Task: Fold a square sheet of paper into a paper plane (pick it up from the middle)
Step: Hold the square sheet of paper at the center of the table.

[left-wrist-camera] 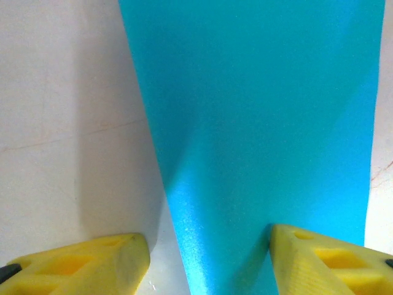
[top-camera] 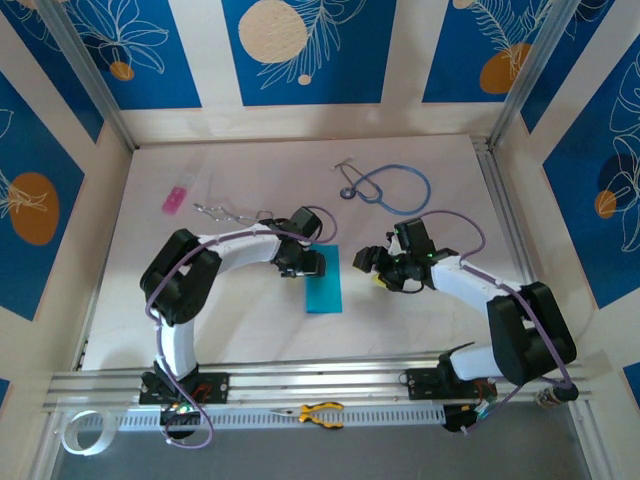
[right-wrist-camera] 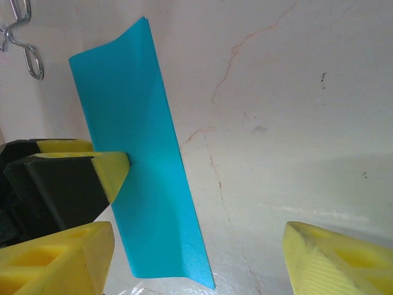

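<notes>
Evidently the work is at an early stage. The square sheet of paper (top-camera: 323, 283) now lies as a narrow cyan rectangle on the table (top-camera: 240, 320), which suggests one lengthwise half-fold is made. There are no angled nose folds or wing creases, and no pointed dart shape. In the right wrist view the far corner of the strip (right-wrist-camera: 141, 172) curls up a little, so the crease looks soft and may need pressing.

The left gripper (top-camera: 308, 262) sits at the strip's left edge. Its yellow fingers (left-wrist-camera: 92, 264) are spread, one on bare table and the other over the paper, straddling its long edge without pinching it. The right gripper (top-camera: 368, 262) hovers just to the strip's right, fingers wide apart and empty. The stethoscope (top-camera: 395, 188) lies well apart toward the back.
</notes>
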You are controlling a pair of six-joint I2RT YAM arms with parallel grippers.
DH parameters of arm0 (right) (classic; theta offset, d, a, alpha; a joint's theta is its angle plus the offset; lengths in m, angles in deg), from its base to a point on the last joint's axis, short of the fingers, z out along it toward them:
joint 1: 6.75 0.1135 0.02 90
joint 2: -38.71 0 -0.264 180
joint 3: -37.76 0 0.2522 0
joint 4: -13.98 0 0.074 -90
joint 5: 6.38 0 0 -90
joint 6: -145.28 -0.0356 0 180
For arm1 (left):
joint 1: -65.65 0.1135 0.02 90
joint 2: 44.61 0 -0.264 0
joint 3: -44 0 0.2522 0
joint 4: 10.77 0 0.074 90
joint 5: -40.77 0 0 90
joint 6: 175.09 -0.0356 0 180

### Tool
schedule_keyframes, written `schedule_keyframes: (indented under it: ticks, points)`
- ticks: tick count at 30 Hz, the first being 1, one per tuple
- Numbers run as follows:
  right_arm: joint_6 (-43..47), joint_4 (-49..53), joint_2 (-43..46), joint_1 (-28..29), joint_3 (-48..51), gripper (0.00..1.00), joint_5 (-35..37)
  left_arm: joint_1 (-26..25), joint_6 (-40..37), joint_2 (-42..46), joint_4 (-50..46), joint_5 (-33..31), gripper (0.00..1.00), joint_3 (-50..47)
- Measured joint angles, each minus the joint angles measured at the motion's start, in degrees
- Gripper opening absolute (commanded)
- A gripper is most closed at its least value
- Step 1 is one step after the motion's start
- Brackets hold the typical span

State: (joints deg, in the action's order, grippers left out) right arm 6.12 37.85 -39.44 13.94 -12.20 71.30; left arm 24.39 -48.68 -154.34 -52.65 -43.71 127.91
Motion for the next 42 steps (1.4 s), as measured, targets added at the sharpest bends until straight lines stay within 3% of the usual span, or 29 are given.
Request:
schedule_keyframes:
  ticks: [11,14,20,24,27,42]
  points:
    - [0.46,-0.28,-1.33,0.59,-0.02,0.72,-0.81,-0.02,-0.96,-0.26,-0.24,-0.02,0.61,0.15]
    - [0.74,-0.28,-2.03,0.74,-0.02,0.67,-1.25,-0.02,-0.94,-0.28,-0.26,0.00,0.61,0.20]
    - [1.49,-1.14,-3.26,1.38,-0.13,0.41,-2.80,-0.02,-0.79,-0.33,-0.26,-0.02,0.61,0.20]
    - [1.70,-2.84,-5.51,2.12,-0.50,0.15,-3.98,-0.02,-0.76,-0.33,-0.26,-0.02,0.61,0.20]
    - [1.29,-3.74,-7.91,3.52,-1.42,0.01,-4.31,-0.02,-0.76,-0.33,-0.26,-0.02,0.61,0.20]
    - [1.09,-5.11,-16.15,12.76,-9.66,0.00,4.33,-0.04,-0.33,-0.33,-0.24,0.00,0.61,0.20]
